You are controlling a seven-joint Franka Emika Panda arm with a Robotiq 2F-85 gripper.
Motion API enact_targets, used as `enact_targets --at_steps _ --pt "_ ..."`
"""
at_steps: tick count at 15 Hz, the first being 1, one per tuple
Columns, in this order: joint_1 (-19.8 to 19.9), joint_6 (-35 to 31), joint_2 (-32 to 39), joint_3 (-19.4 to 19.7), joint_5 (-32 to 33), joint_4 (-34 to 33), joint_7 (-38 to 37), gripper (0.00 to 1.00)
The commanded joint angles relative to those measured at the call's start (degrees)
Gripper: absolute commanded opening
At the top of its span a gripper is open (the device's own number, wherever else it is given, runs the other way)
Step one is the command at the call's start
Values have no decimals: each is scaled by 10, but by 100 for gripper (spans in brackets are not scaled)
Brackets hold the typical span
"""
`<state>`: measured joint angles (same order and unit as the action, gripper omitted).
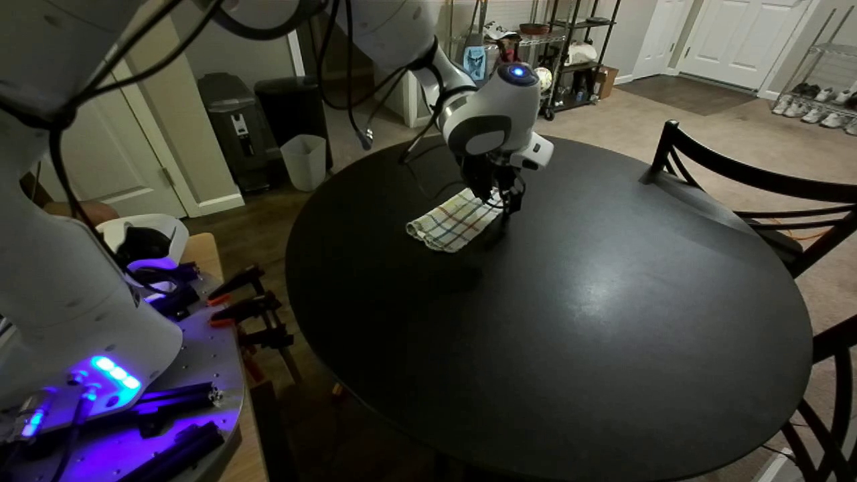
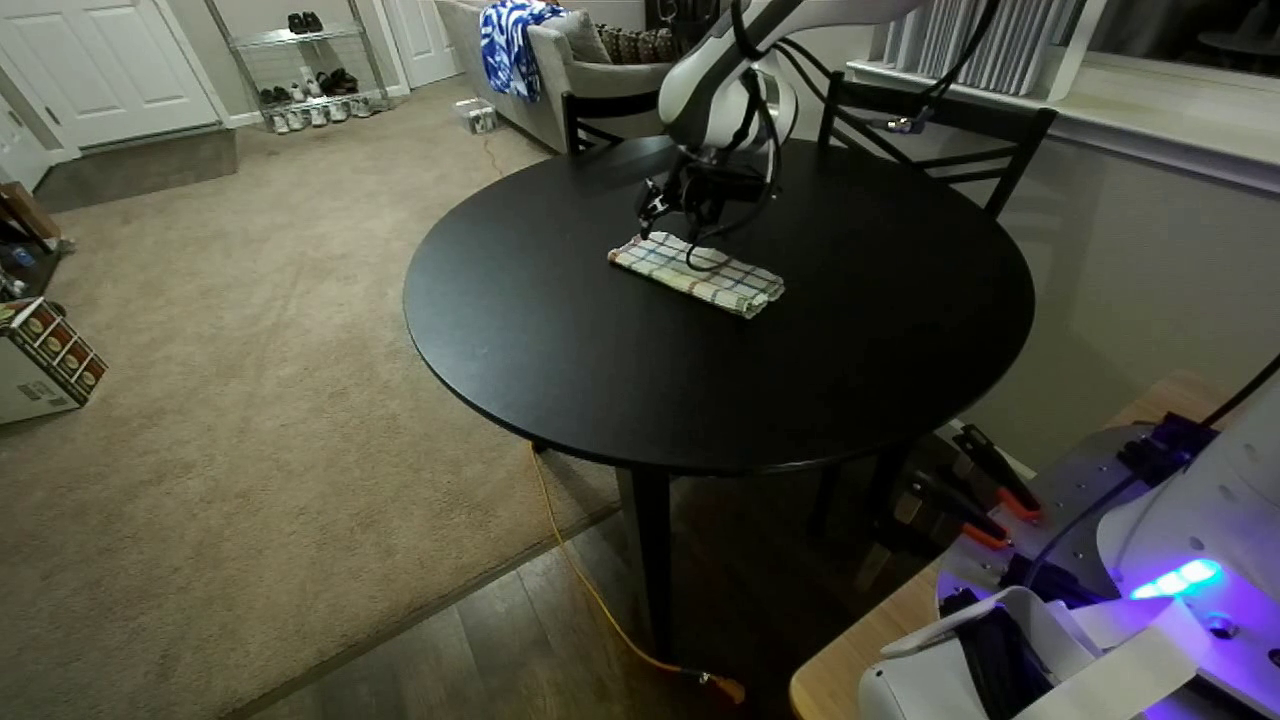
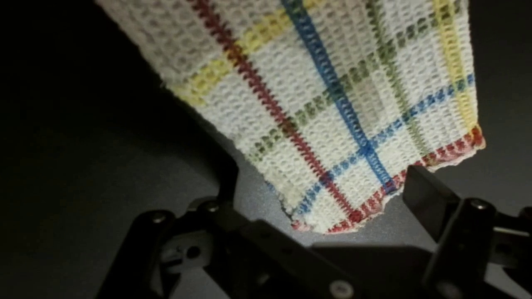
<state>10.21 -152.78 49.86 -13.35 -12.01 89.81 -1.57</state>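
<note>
A folded checked cloth, white with red, blue, yellow and green lines, lies on the dark round table in both exterior views (image 1: pixel 450 226) (image 2: pixel 705 278). Over one end of it hangs my gripper (image 1: pixel 499 197), pointing down. In the wrist view the jaws stand wide apart, and the cloth's red-edged end (image 3: pixel 357 207) reaches into the space between the fingers. The right finger (image 3: pixel 430 199) overlaps the cloth's edge in the picture; whether it touches cannot be told. The left finger (image 3: pixel 228 174) is dark and stands apart from the cloth. Nothing is gripped.
The black table top (image 1: pixel 569 348) spreads around the cloth. Black chairs (image 1: pixel 756 174) stand at its edge, with another chair (image 2: pixel 930 110) near the window. Loose cables (image 1: pixel 348 87) hang from the arm. An orange cord (image 2: pixel 590 580) runs over the floor. Bins (image 1: pixel 304 162) stand behind the table.
</note>
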Motion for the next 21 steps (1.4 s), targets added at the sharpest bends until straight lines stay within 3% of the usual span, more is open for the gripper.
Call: enact_targets --at_steps 1,12,21 --pt "5 29 3 -9 -27 -11 40 73" --pt "3 34 -1 -6 -38 -9 47 1" --pt "9 22 -11 -8 -46 3 50 0"
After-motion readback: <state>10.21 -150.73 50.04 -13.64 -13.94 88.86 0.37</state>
